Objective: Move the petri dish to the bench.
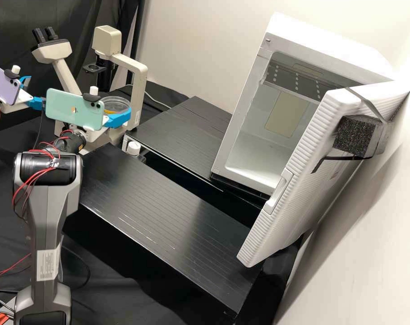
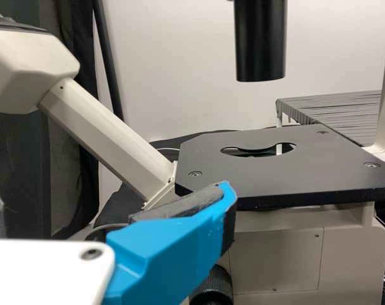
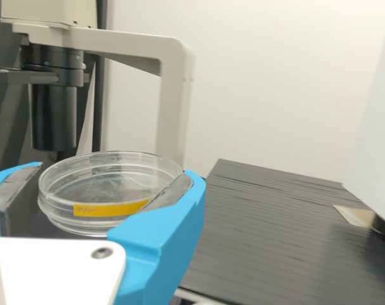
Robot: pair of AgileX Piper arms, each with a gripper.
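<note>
Petri dish (image 3: 113, 187), yellow-taped: held between the jaws of right gripper (image 1: 116, 111), in front of microscope (image 1: 140, 83). Left gripper (image 1: 37, 92): jaws wide, near microscope. Black platform (image 1: 164, 216): corner near microscope's base. White door (image 1: 299, 176): well apart from microscope.

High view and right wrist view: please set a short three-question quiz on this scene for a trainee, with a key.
1. Multiple choice: What colour is the strip on the petri dish?
A) Red
B) Yellow
C) Green

2. True or false: The door of the white cabinet stands open.

3. Fill in the blank: The petri dish is held between the fingers of the ____ gripper.

Key: 1. B; 2. True; 3. right
</note>
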